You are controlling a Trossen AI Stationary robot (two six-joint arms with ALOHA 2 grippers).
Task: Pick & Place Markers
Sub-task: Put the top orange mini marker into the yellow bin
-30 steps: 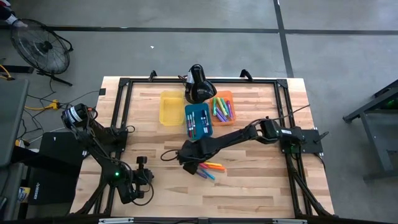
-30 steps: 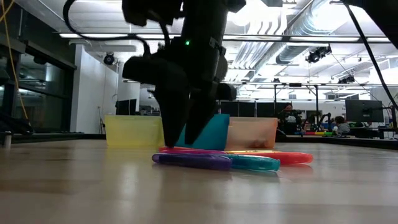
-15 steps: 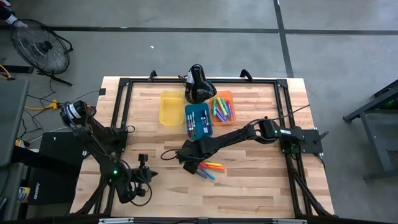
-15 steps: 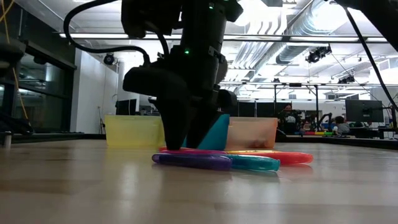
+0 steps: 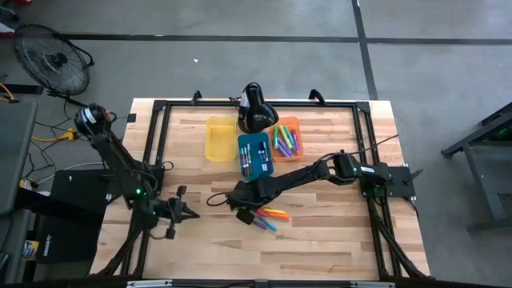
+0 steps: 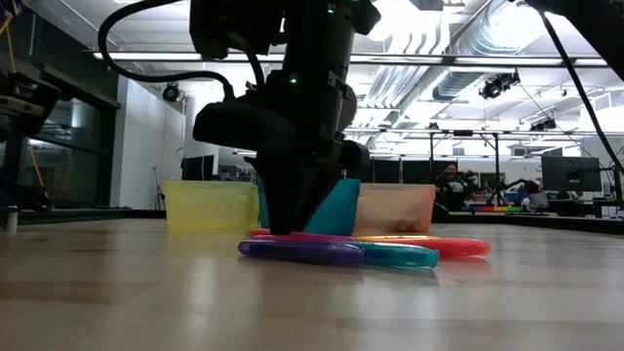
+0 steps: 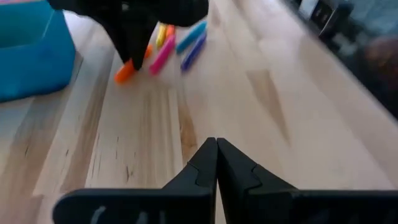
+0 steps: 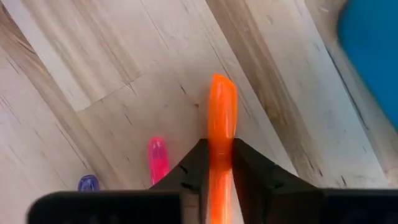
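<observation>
Several loose markers [image 5: 272,216] lie side by side on the wooden table, near its middle. From the low view I make out a purple marker [image 6: 302,252], a teal marker [image 6: 402,255] and a pink marker [image 6: 317,236]. My right gripper [image 5: 250,210] is down at the left end of this group, shut on an orange marker [image 8: 221,106]. A pink marker [image 8: 157,155] and a purple marker [image 8: 89,182] lie beside it. My left gripper [image 7: 216,149] is shut and empty, over the table's left part [image 5: 180,212]. My right gripper pinches the orange marker's barrel [image 8: 221,134] between its two fingers, back from the marker's free end. The fingers come from above, pointing down, and lie across the barrel. The marker lies flat on the table with its free end sticking out past the fingertips.
A yellow bin [image 5: 220,140], a blue bin [image 5: 256,137] and an orange bin [image 5: 286,119] stand side by side toward the far edge; the blue and orange ones hold markers. A black device [image 5: 256,112] sits behind them. Bare wood lies left and near.
My right gripper has shut on the orange marker, staying at the left end of the group. My left arm has raised its shut gripper, staying over the table's left part.
</observation>
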